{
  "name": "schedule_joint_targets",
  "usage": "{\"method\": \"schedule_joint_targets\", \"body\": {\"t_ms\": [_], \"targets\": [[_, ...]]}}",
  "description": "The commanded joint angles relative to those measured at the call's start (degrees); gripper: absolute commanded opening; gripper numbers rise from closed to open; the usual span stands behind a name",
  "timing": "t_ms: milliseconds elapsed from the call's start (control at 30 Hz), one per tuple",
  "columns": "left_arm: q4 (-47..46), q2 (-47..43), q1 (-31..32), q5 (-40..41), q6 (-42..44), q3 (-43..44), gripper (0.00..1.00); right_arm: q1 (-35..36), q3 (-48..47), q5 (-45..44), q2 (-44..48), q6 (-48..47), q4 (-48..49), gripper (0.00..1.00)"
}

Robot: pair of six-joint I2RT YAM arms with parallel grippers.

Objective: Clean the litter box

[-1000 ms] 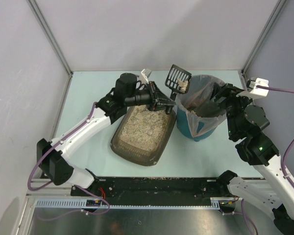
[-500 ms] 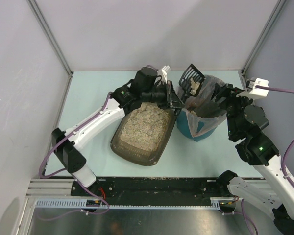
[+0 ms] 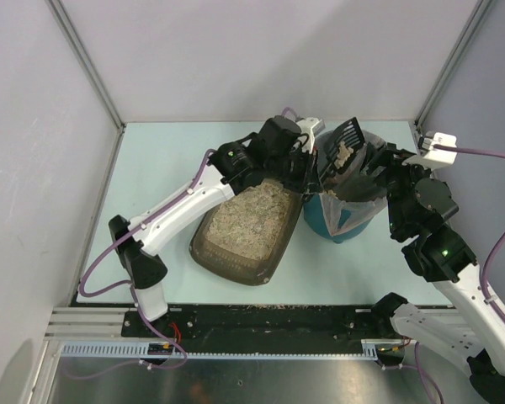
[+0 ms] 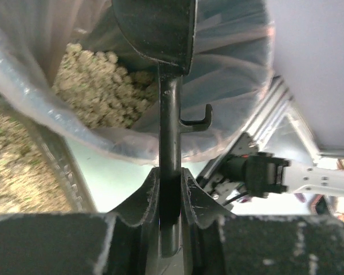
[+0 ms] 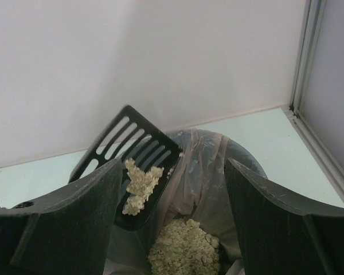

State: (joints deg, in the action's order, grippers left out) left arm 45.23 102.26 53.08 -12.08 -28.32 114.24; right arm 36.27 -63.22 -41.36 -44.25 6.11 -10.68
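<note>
The pale green table (image 3: 151, 168) carries two containers side by side. The larger is the litter box (image 3: 236, 271), a shallow dark brown tray lying in the middle of the table with its long axis running from 7 o'clock to 1 o'clock. Beige, grainy litter fills its floor up to the wide rim.

Just beside it at 3 o'clock stands a round teal bin (image 3: 316, 224). It is lined with a clear bag liner (image 3: 341, 210) whose edge folds out over the rim. From the right wrist view, a heap of pale, lumpy litter (image 5: 183, 246) lies at the bottom of the bag.

The left arm reaches across the far end of the litter box. Its gripper (image 3: 307, 172) is at the bin's 9 o'clock edge, jaws clenched on the handle of a small black slotted scoop (image 3: 347, 143). In the left wrist view the handle runs straight up between the two fingers (image 4: 189, 189). The scoop's head hangs tilted over the bin's mouth, toward 11 o'clock, and a small clump (image 5: 139, 182) of litter sits on its slotted face.

The right gripper (image 3: 370, 168) is at the bin's 2 o'clock rim. Its jaws are spread wide and released, with nothing pinched between them that I can see. The bin's open mouth shows in the gap.
</note>
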Motion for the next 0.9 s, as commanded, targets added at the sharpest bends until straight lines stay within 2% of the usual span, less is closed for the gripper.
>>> {"method": "schedule_joint_targets", "body": {"t_ms": [0, 400, 867], "targets": [[5.12, -1.36, 0.53, 6.36, 7.74, 2.66, 0.00, 0.12, -0.15, -0.56, 0.30, -0.84, 2.77, 0.77], [8.38, -1.98, 4.75, 18.05, 21.18, 6.70, 0.00, 0.03, -0.15, 1.64, -0.31, -1.28, 5.05, 0.76], [10.58, -0.31, 10.02, 30.62, 30.51, 6.96, 0.00, 0.03, -0.15, 1.11, 0.57, -0.48, 4.17, 0.76]]}}
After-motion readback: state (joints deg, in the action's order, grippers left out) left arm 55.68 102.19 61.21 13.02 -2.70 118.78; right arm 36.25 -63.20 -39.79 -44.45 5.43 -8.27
